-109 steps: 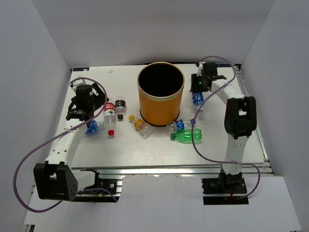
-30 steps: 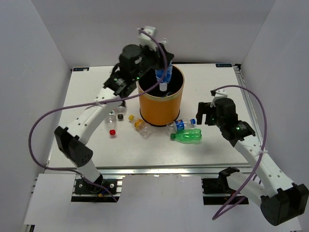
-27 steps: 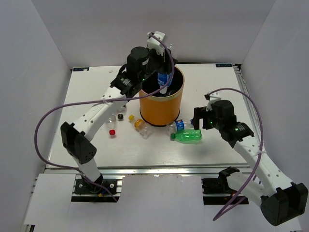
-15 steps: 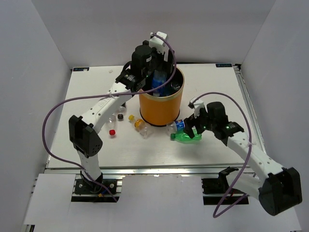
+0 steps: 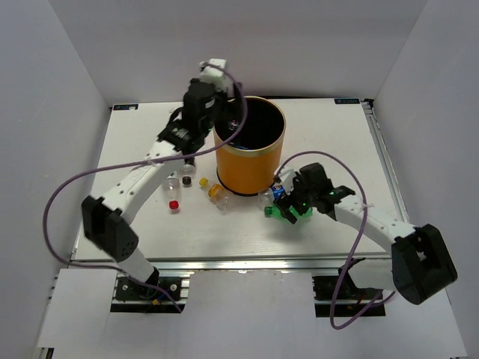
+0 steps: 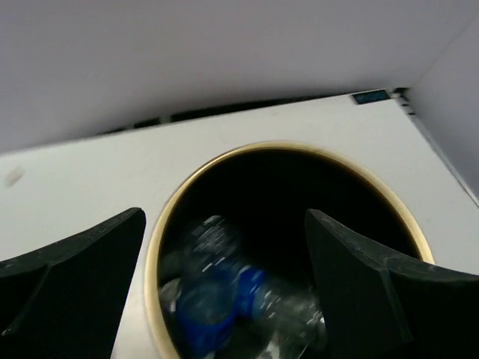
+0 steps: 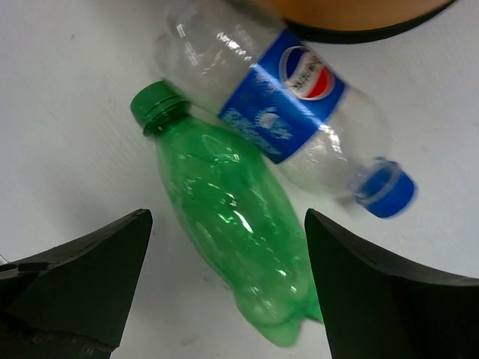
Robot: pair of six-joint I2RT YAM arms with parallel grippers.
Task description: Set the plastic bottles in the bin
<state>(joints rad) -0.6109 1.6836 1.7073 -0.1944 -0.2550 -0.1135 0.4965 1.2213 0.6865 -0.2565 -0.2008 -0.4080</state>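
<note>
The left gripper [image 6: 224, 224] hangs over the bin [image 5: 247, 168] with its jaws wide apart and nothing between them, and down in the bin's dark inside lies a blurred clear bottle [image 6: 213, 307] with a blue label. The right gripper [image 7: 228, 224] is low over the table [image 5: 337, 134] at the bin's near right foot, its jaws spread on either side of the green bottle [image 7: 224, 217], which lies on its side touching a blue-capped bottle [image 7: 278, 112]. A few more small bottles [image 5: 217, 196] lie on the table left of the bin's foot
</note>
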